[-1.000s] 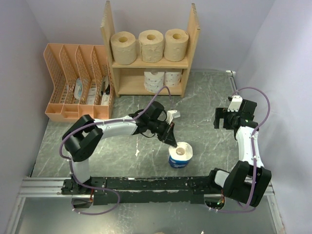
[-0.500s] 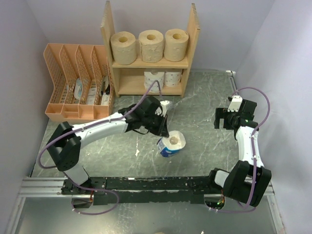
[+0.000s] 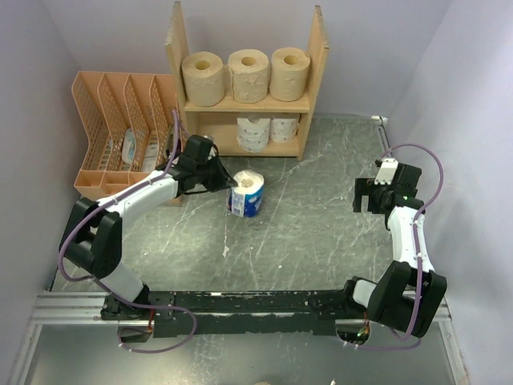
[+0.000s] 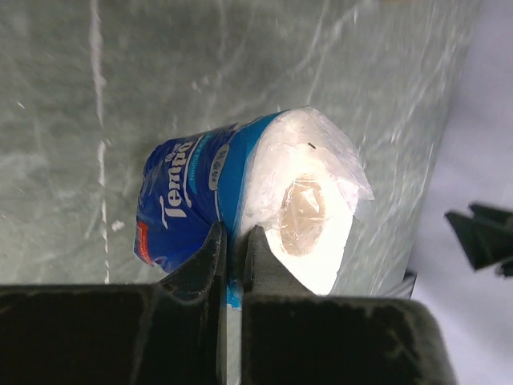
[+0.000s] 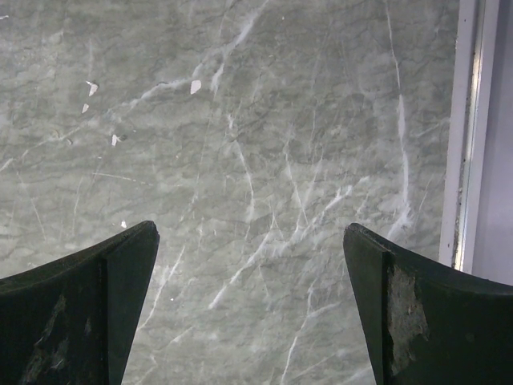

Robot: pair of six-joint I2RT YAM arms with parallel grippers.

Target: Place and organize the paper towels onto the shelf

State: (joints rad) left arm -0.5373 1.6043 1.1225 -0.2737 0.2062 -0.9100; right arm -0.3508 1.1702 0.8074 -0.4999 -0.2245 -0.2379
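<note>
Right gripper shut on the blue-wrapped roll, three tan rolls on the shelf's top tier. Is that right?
No: the left gripper is shut on the blue-wrapped roll, as the left wrist view shows; the right gripper is open, holding nothing. The three tan rolls are on the top tier of the shelf.

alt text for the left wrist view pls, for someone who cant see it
The left tool, its fingers nearly together, pinches the wrapper of a blue-wrapped white toilet paper roll, whose hollow core shows at its right end. A grey-green marbled table fills the background.
</note>
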